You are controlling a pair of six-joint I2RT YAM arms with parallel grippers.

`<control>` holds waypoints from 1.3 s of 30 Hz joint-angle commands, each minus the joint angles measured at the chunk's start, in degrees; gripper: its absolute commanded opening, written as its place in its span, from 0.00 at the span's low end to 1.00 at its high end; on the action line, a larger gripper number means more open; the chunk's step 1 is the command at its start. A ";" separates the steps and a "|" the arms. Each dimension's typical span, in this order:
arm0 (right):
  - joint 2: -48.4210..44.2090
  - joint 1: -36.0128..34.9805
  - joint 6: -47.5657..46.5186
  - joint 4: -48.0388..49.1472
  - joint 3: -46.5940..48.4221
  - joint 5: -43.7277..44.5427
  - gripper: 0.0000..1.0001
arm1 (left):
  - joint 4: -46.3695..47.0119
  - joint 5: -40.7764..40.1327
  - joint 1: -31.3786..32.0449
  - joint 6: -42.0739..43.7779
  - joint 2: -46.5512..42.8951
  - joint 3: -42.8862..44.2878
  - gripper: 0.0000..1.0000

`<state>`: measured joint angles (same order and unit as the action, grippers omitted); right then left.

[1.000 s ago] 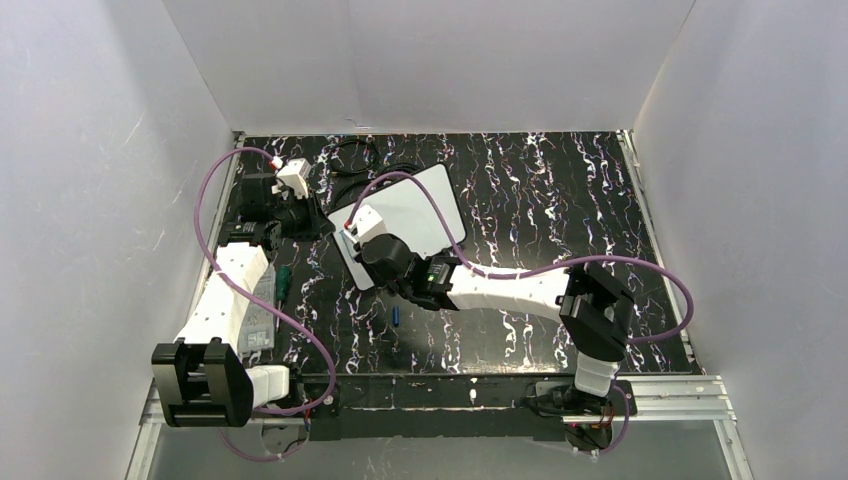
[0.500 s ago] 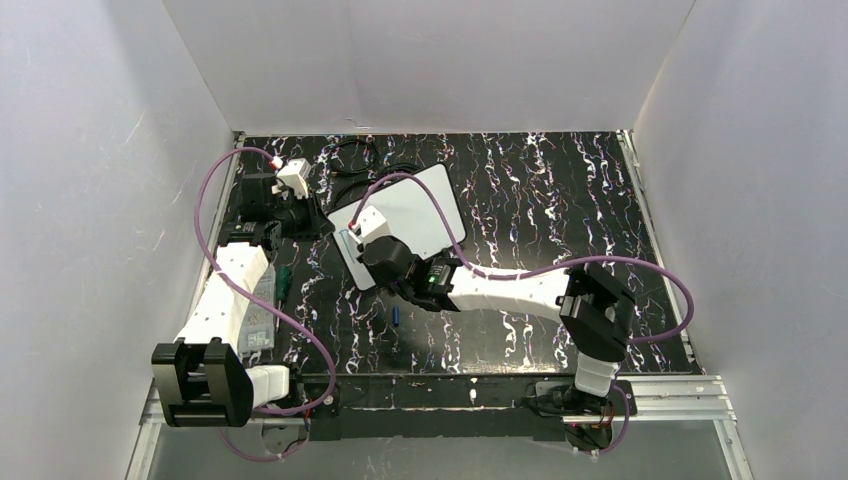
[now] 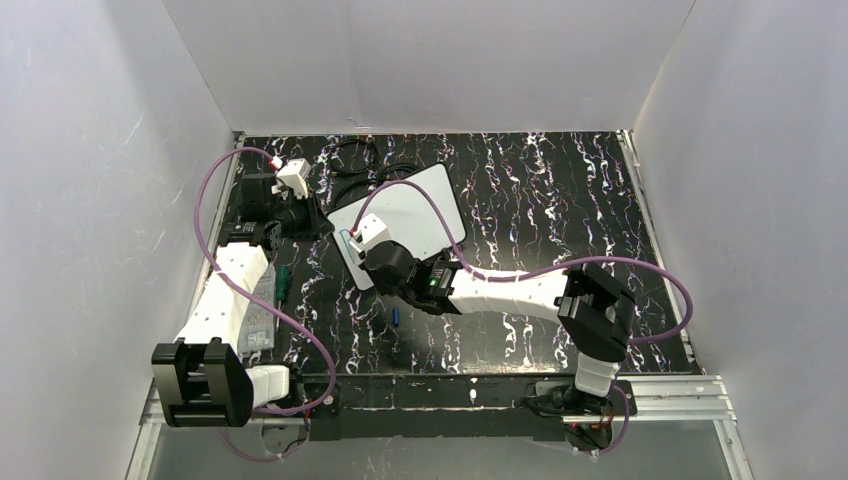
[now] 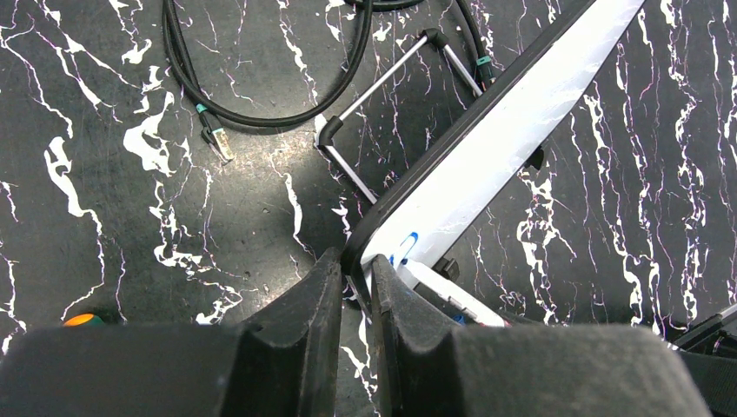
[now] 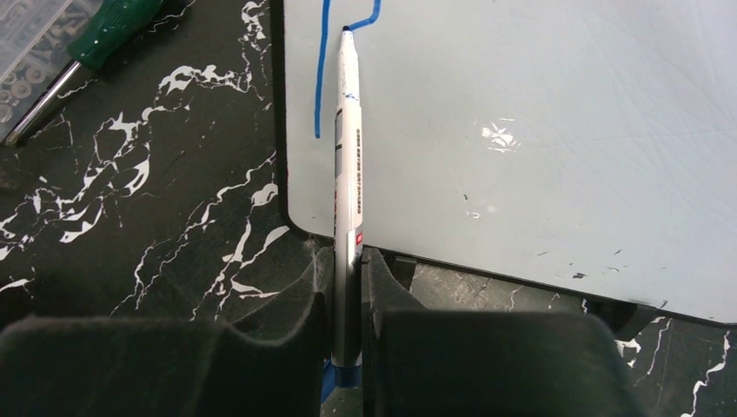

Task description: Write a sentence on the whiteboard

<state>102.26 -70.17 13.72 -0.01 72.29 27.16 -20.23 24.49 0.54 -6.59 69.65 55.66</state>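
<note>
Whiteboard (image 3: pixel 415 205) sits tilted on a wire stand (image 4: pixel 382 87) at the back left of the black marbled tabletop (image 3: pixel 560 200). Left hand (image 4: pixel 356 265) is pinched on its back left corner, fingers nearly together. Right hand (image 5: pixel 348 261) is clamped on a white marker (image 5: pixel 348 156), tip touching the board near its left edge. Sentence (image 5: pixel 321 78) is only a blue vertical line plus a hook, no readable word. Marker barrel has print too small to read and a red patch. Green screwdriver (image 5: pixel 113 26) lies left of the board, black cable (image 4: pixel 261 104) behind it, blue cap (image 3: pixel 397 316) in front.
</note>
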 commanded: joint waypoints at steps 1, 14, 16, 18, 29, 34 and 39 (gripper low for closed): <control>0.12 -0.66 -0.27 0.78 0.48 -0.95 0.01 | -0.25 -0.72 -0.12 0.98 -1.26 -0.20 0.00; -1.27 -0.67 2.50 -2.23 -2.87 2.51 0.01 | -0.34 -0.94 -0.16 1.05 -1.50 -0.32 0.00; -1.95 -0.67 3.07 -2.46 -4.09 2.78 0.01 | -0.34 -1.01 -0.18 1.05 -1.60 -0.29 0.00; -2.55 -0.67 3.53 -2.74 -5.15 3.06 0.01 | -0.34 -1.03 -0.13 1.09 -1.62 -0.29 0.00; -5.43 -0.71 2.34 0.27 -6.20 0.27 0.01 | -0.34 -1.20 -0.13 1.23 -1.79 -0.37 0.00; -8.97 -0.84 1.55 1.92 -6.68 0.89 0.01 | -0.34 -1.32 -0.18 1.32 -1.79 -0.38 0.00; -8.86 -0.60 0.99 0.98 -5.10 2.34 0.01 | -0.25 -1.20 -0.18 1.29 -1.78 -0.46 0.00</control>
<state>94.67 -71.00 15.97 -1.17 65.78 27.57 -20.60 23.59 0.54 -6.17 69.32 55.66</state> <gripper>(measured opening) 0.194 0.101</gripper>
